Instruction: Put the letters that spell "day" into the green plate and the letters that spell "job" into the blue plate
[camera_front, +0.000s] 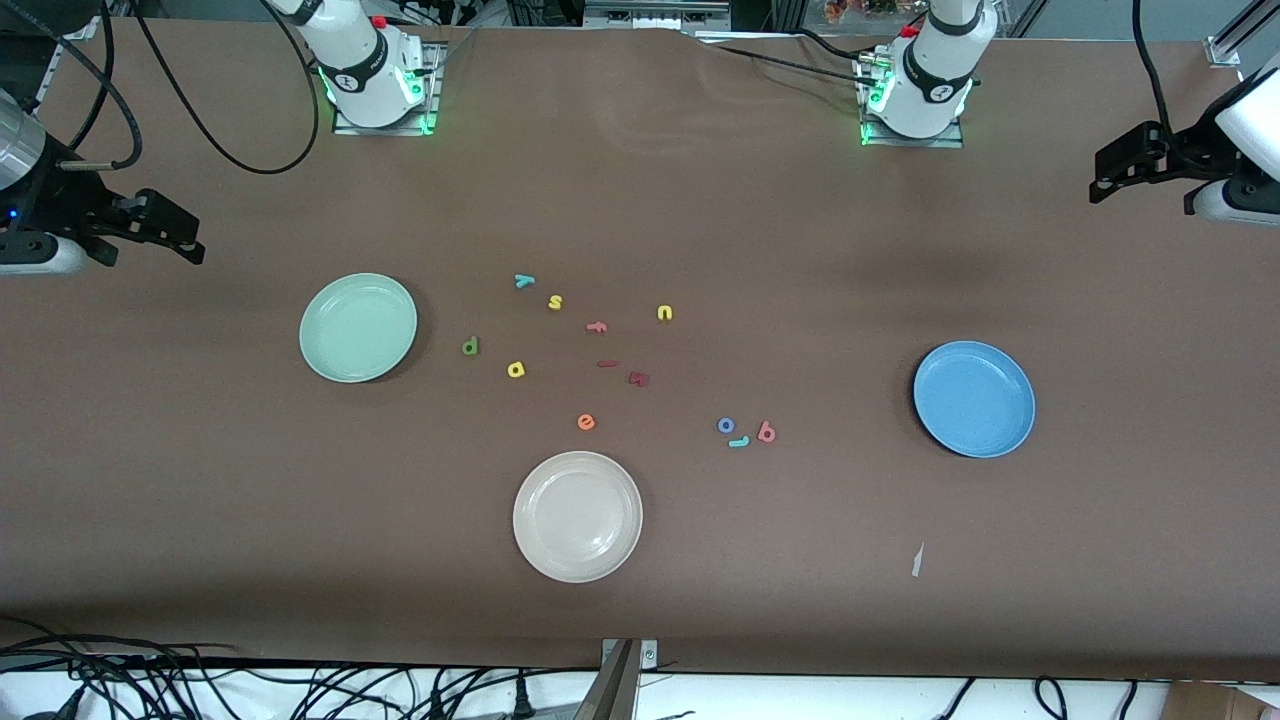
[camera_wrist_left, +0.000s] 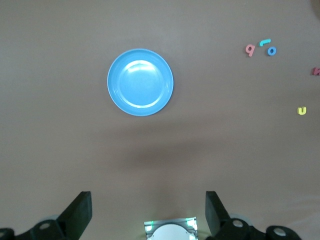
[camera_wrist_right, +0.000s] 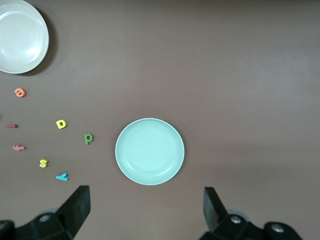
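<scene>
A matt brown cloth-like table cover (camera_front: 700, 200) shows faint wrinkles. The round mint-green plate (camera_front: 358, 327), round blue plate (camera_front: 974, 398) and round cream-white plate (camera_front: 577, 516) look smooth and glossy, catching light. The 12 small coloured letters (camera_front: 515, 369) look matt, like foam.

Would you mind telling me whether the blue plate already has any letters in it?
Empty. The blue plate shows only bare surface; the o, j and b lie on the table beside it.
</scene>
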